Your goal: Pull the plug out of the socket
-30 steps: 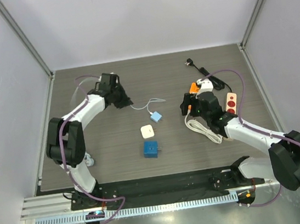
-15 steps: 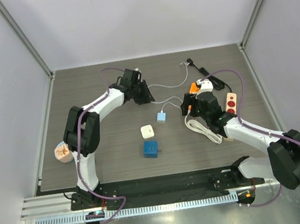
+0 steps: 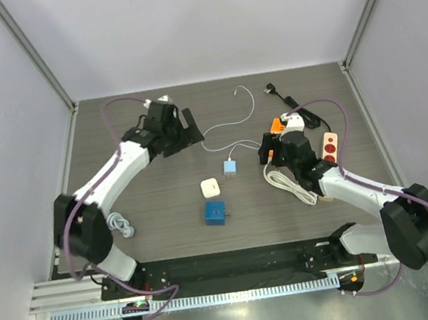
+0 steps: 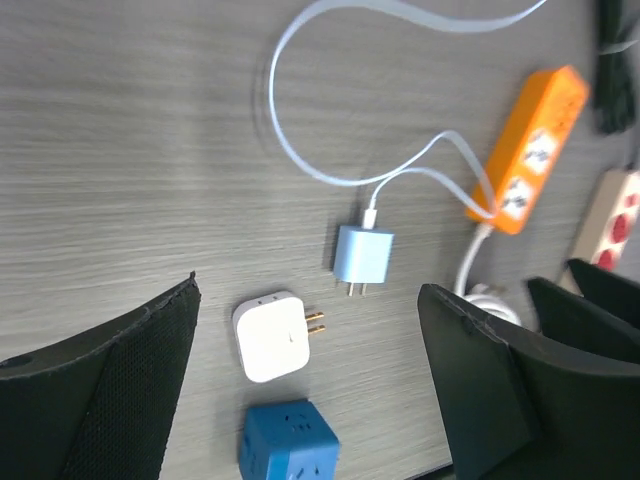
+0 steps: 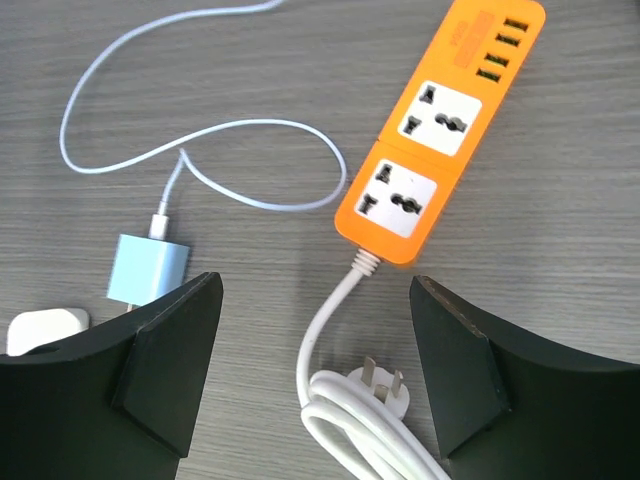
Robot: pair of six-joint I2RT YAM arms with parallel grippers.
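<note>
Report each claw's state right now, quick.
Left claw: open, holding nothing.
Right claw: open, holding nothing.

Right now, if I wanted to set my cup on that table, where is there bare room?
Bare wood table shows near-left, between the grey coiled cable and the white square adapter, and near-centre, between the blue cube socket and the coiled white cord. The right is crowded: orange power strip, cream power strip.
</note>
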